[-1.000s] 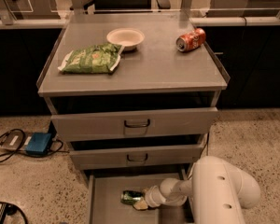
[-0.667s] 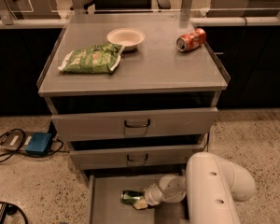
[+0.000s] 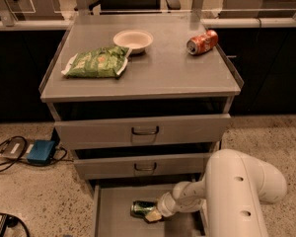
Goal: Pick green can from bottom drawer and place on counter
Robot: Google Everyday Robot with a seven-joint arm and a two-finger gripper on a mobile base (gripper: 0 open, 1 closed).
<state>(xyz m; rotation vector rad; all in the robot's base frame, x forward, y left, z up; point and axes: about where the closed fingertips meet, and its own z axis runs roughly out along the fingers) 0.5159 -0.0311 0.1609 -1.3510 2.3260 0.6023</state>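
The green can (image 3: 141, 209) lies on its side in the bottom drawer (image 3: 113, 209), which is pulled out below the two upper drawers. My gripper (image 3: 154, 215) reaches into the drawer from the right, on the end of the white arm (image 3: 237, 191), and sits right at the can's right end, touching or nearly touching it. The counter (image 3: 163, 73) is the grey top of the cabinet, well above the gripper.
On the counter lie a green chip bag (image 3: 96, 62), a white bowl (image 3: 133, 39) and a red-orange soda can (image 3: 202, 42) on its side. A blue box with cables (image 3: 39, 151) lies on the floor at left.
The arm has moved a little up, with the gripper still at the can's end. The can has moved slightly right.
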